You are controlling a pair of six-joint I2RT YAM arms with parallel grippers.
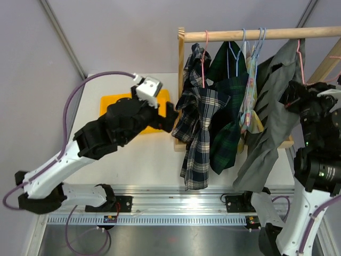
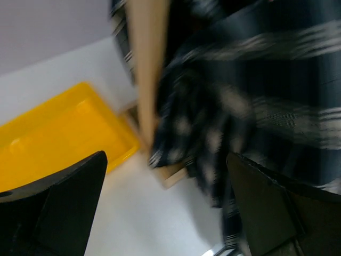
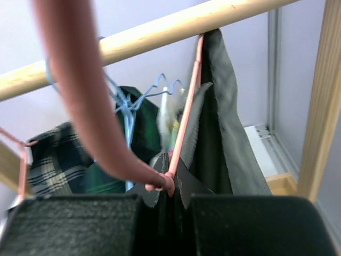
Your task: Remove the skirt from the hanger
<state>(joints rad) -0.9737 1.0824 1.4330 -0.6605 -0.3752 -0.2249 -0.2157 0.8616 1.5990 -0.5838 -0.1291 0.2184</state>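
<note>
Hanging from the rail (image 1: 266, 34), grey skirt (image 1: 269, 117) sits at its 3 o'clock end, plaid skirt (image 1: 200, 122) at 9 o'clock. Tray (image 1: 114, 101) lies farther out at 9. Left gripper (image 2: 166, 160): fingers (image 2: 64, 208) wide apart, empty, near plaid skirt. Right gripper (image 3: 165, 200): pink hanger between fingers, clamped or not cannot tell, at hanger (image 3: 184, 112) corner.

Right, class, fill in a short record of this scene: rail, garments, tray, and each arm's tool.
rail: wooden rail, across the top
garments: navy plaid garment, green plaid garment, grey garment, all hanging
tray: yellow tray, on the table, left of the garments
left arm: left tool open, empty, beside the navy plaid garment
right arm: right tool at the grey garment's pink hanger, corner between its fingers; grip unclear
</note>
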